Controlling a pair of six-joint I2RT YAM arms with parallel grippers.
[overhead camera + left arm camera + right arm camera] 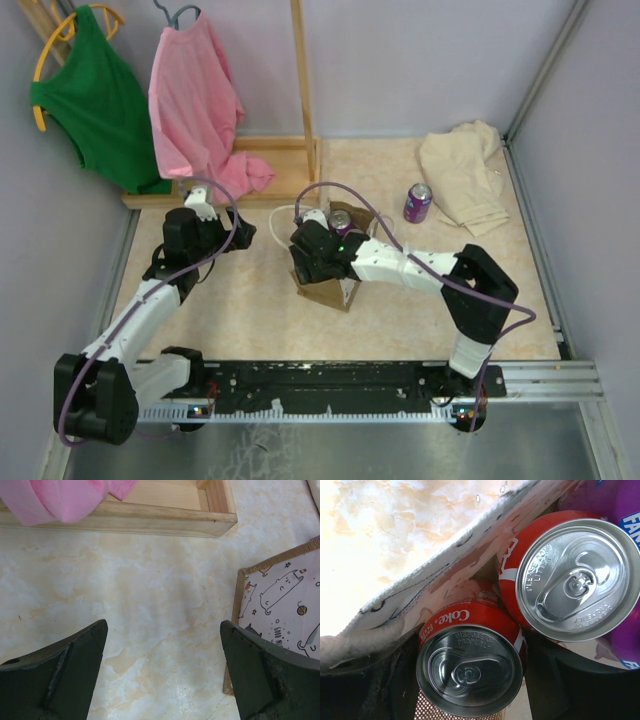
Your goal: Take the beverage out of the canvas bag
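Okay, my right gripper [470, 697] is down in the canvas bag [325, 295] from above, since the top is its only opening, jaws narrowed onto the nearer Coke can [469, 662] (second Coke can [577, 580] just beside it, tight fit). Can stands upright inside the bag, not out yet. My left gripper [162, 672] hangs wide open beside the bag, empty.
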